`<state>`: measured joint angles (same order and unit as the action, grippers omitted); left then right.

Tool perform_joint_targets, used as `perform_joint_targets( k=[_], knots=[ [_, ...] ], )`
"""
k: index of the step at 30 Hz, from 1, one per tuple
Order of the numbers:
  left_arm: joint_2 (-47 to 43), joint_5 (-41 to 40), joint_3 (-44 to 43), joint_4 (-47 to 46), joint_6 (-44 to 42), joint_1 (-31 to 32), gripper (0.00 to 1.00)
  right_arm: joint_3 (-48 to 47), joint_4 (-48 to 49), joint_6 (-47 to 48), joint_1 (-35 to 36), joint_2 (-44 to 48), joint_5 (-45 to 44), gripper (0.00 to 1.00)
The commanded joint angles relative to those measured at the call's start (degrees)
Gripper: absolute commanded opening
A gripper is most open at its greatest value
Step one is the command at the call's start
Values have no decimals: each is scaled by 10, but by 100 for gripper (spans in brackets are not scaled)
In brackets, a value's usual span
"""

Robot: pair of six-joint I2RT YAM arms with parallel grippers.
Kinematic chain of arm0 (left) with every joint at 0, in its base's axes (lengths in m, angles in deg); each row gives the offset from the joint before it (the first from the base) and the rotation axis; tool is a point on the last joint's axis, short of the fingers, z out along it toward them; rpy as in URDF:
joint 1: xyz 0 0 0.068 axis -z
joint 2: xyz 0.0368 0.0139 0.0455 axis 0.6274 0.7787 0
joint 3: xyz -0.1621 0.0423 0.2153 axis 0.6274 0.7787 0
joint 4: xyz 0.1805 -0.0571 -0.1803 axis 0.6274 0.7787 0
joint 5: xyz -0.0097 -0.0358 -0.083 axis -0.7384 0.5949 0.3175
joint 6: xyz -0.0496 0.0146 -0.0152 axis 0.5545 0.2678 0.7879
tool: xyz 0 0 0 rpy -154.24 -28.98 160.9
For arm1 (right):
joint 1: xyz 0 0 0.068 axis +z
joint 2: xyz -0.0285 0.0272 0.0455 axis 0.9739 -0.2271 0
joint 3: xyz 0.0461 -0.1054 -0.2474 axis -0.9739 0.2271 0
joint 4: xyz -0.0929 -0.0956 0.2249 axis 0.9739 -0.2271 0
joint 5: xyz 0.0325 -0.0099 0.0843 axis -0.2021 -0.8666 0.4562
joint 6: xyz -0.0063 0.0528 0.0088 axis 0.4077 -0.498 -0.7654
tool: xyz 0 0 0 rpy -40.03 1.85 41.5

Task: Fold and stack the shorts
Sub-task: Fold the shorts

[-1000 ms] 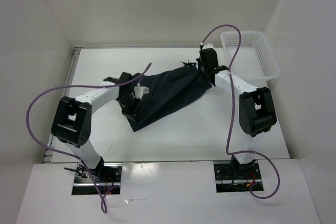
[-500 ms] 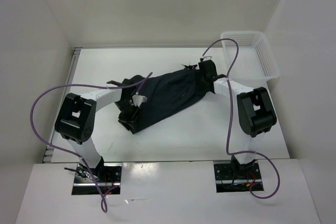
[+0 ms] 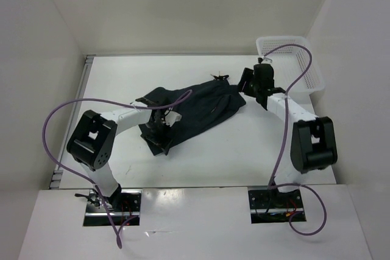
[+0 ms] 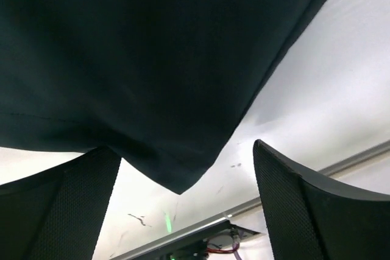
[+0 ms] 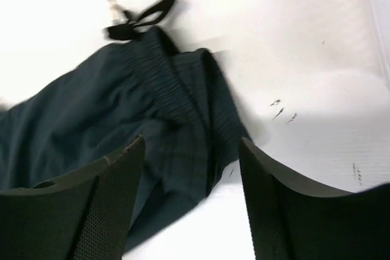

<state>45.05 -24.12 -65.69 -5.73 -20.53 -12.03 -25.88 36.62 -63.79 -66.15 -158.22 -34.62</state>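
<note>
Table [image 3: 122, 83]: shorts [image 3: 201, 108] lie at centre, spread, one elongated dark mass.
- Long axis runs 8 to 2 o'clock. Waistband [image 5: 177, 101] end points at 2, toward basket [image 3: 304, 71]. Hem end at 8.
- Left gripper [image 4: 183, 205] over hem corner, jaws wide, empty.
- Right gripper [image 5: 192, 144] just off waistband, jaws wide, empty.
- Step, likely: folding, between grasps.
- Next move calls for pinching both ends, one with each gripper.

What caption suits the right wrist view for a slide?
Open right pincer facing the shorts, gathered waistband nearest, on the table.
</note>
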Motion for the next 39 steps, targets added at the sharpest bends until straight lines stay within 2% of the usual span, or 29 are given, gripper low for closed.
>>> perform_joint_targets(
  k=[1,6,7,10,11,16,17,20,21,23,24,27,30,37,38,39],
  knots=[
    [25,-67,18,-47,-3,-5,94,-43,-22,-64,-20,-85,0,67],
    [25,-89,40,-54,-3,-5,88,-92,-60,-113,-38,-153,-7,52],
    [25,-89,47,-54,-3,-5,82,-92,-66,-118,-38,-153,-7,51],
    [25,-101,64,-65,-3,-5,68,-77,-66,-142,-38,-166,-27,49],
    [30,-101,69,-65,-3,-5,60,-77,-66,-148,-38,-174,-34,49],
    [30,-101,62,-65,-3,-10,55,-77,-66,-160,-33,-205,-10,51],
    [30,-101,62,-65,-3,-10,50,-77,-66,-160,-33,-205,-18,47],
    [30,-108,57,-65,-3,-23,45,-105,-88,-160,-33,-223,-18,34],
    [36,-115,50,-60,-3,-28,43,-113,-118,-160,-33,-230,-18,23],
    [42,-122,43,-60,-3,-53,40,-120,-139,-155,-33,-237,-12,11],
    [42,-122,37,-60,-3,-63,38,-120,-144,-155,-33,-237,0,0],
    [53,-128,15,-54,-3,-113,36,-81,-151,-171,-27,-196,36,0],
    [59,-133,8,-66,-3,-157,35,-24,-145,-188,-4,-125,25,0],
    [53,-144,8,-94,-3,-168,39,37,-194,-240,108,-19,-27,0],
    [53,-144,8,-99,-3,-168,39,42,-200,-240,117,-11,-27,10],
    [53,-144,8,-99,-3,-168,41,42,-200,-250,124,1,-27,27]
  ],
)
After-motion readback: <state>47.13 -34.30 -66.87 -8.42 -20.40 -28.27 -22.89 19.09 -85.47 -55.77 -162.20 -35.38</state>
